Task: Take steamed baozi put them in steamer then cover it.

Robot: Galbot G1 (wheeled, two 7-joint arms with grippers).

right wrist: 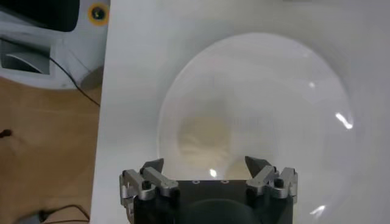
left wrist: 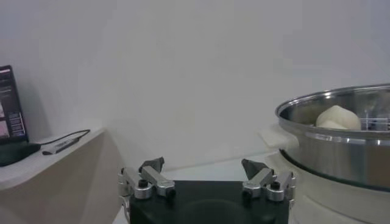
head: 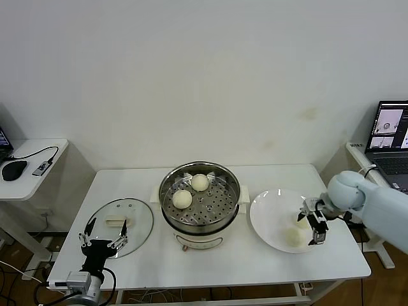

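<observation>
Right gripper [head: 312, 228] hangs over the white plate [head: 268, 220] on the robot's right, with its jaws fully spread and nothing between them. Below it, on the plate, lie the remaining baozi [head: 293, 236]; from the head view it is hard to tell if there is 1 or 2, because the gripper covers part of them. 2 baozi [head: 182, 199] already sit in the steamer [head: 231, 191] in the middle of the table. The cover [head: 137, 220] lies flat on the table to the left of the steamer, and the left gripper [head: 103, 240] waits near its front edge, also wide open and empty.

The step in hand seems to be picking a bun from the plate. To do it well, the right gripper should center itself over 1 bun, go down straight so the fingers pass on both sides, and close softly, because a bun probably squashes easily.

The right wrist view shows the bun [right wrist: 204, 139] from above, ahead of the fingertips [right wrist: 154, 167], so the alignment is judged better there. The left wrist view shows only the steamer wall [left wrist: 347, 146] from the side, with 1 bun [left wrist: 339, 117] visible over the rim.
</observation>
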